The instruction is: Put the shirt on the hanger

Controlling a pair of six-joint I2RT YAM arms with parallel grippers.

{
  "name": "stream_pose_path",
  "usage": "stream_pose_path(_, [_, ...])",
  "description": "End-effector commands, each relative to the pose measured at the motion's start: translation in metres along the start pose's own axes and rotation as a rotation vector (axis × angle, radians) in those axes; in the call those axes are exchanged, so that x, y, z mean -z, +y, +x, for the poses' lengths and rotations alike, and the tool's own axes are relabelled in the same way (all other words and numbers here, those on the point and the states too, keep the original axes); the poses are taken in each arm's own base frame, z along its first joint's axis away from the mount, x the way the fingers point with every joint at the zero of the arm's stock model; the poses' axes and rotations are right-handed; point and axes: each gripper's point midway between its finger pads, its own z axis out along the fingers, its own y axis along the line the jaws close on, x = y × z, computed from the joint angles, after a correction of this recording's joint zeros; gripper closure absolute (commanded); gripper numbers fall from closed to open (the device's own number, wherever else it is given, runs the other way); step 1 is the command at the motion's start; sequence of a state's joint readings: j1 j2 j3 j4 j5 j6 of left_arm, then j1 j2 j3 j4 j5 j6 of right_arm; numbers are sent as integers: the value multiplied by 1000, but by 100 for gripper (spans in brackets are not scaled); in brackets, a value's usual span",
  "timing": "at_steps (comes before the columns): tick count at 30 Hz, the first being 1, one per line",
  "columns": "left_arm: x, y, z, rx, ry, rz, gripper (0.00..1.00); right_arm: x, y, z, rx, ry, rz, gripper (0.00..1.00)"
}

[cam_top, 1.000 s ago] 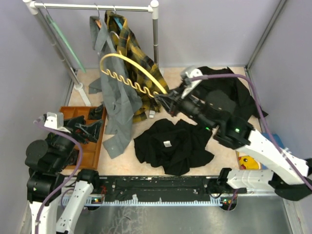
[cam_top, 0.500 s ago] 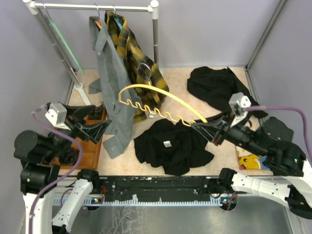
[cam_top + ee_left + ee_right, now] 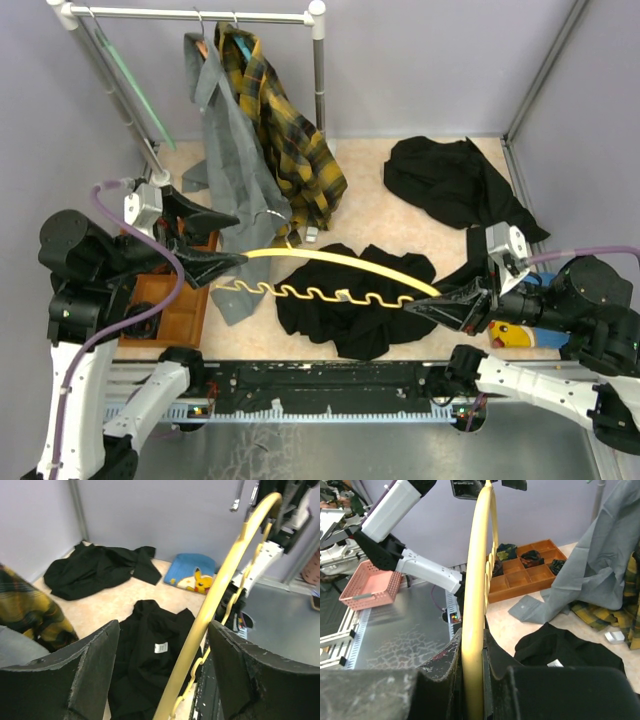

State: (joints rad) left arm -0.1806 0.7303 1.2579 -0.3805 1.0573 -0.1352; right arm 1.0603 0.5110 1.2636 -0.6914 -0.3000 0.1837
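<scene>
While the hanger (image 3: 340,261) is held in the air over the table (image 3: 370,215), stock stands as follows.

Hangers, four, two of them in the hung shirts. The yellow one runs from 9 to 3 o'clock between the arms, raised above the shirt (image 3: 150,652). A pale green hanger (image 3: 135,85) sits by the slanted pole at 11 o'clock.

Pincers, two. The right pincer (image 3: 472,652) is clamped tight on the hanger's 3 o'clock end. The left pincer (image 3: 164,627) is spread wide at the 9 o'clock end. The yellow bar passes between its fingers, and contact cannot be told.

Black garments on the table, two. The shirt lies crumpled at centre toward 6 o'clock, white label (image 3: 160,647) showing. The other black garment (image 3: 455,185) lies at 2 o'clock, well apart.

Hung shirts, two. A grey shirt (image 3: 225,160) and a plaid shirt (image 3: 290,150) hang touching on the rail (image 3: 190,14) at 12 o'clock.

Orange tray (image 3: 520,591), one, at 8 o'clock, with dark items in its compartments.

Blue cloth with a yellow cartoon figure (image 3: 192,575), one, at 4 o'clock.
</scene>
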Motion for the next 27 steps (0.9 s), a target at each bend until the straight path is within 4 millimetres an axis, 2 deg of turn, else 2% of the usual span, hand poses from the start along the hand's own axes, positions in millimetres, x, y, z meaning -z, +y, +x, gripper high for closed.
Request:
stream_pose_path(1, [2, -36, -5, -23, -2, 204, 25, 4, 23, -33, 45, -98, -108, 100])
stream_pose_path(9, [0, -45, 15, 61, 36, 305, 36, -5, 19, -40, 38, -111, -93, 100])
stream_pose_path(14, [-3, -40, 19, 81, 51, 304, 49, -8, 10, -40, 31, -122, -50, 100])
stream_pose_path(16, [-4, -37, 21, 81, 57, 304, 57, -8, 7, -38, 29, -115, -32, 100])
stream_pose_path(19, [-6, -34, 21, 76, 58, 294, 82, -8, 2, -34, 28, -96, -8, 100])
stream_pose_path(23, [-6, -33, 20, 64, 53, 287, 98, -9, -3, -29, 25, -75, 17, 100])
stream_pose_path(24, [-7, -31, 21, 61, 52, 282, 100, -8, -4, -27, 26, -69, 24, 92])
stream_pose_path(27, [-9, -23, 22, 43, 49, 230, 100, -6, -11, -17, 37, -17, 60, 62])
